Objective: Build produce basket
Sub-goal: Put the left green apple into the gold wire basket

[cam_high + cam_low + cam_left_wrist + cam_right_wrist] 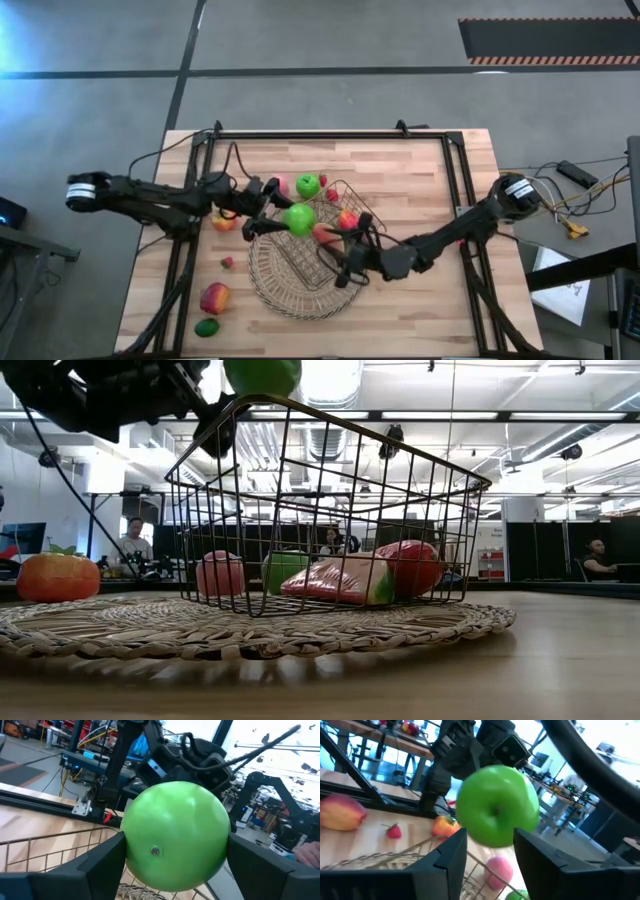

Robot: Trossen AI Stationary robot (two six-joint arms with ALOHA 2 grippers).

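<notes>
My left gripper point(285, 219) reaches in from the table's left and is shut on a green apple point(300, 218), high over the left part of the wire basket point(352, 192). The basket stands on the round woven mat point(285, 290) and holds a watermelon slice point(340, 580) and a red fruit point(410, 565). My right gripper point(345, 266) is open at the basket's near-right side. In the right wrist view a rim wire point(472, 865) runs between its fingers; I cannot tell whether they touch it. A second green apple point(308, 184) and a pink peach point(283, 186) lie at the basket's far-left side. My left gripper pinches the green apple by its two opposite sides point(220, 845) between its two fingers. The fingers come about level from the table's left. The apple is lifted clear above the basket, with one dimpled end point(155, 851) facing back toward the wrist.
An orange-red fruit point(223, 221) lies left of the mat. A strawberry point(228, 263), a red-yellow fruit point(214, 297) and a green lime point(206, 327) lie at the near left. Black rails point(330, 134) frame the table. People sit in the room behind.
</notes>
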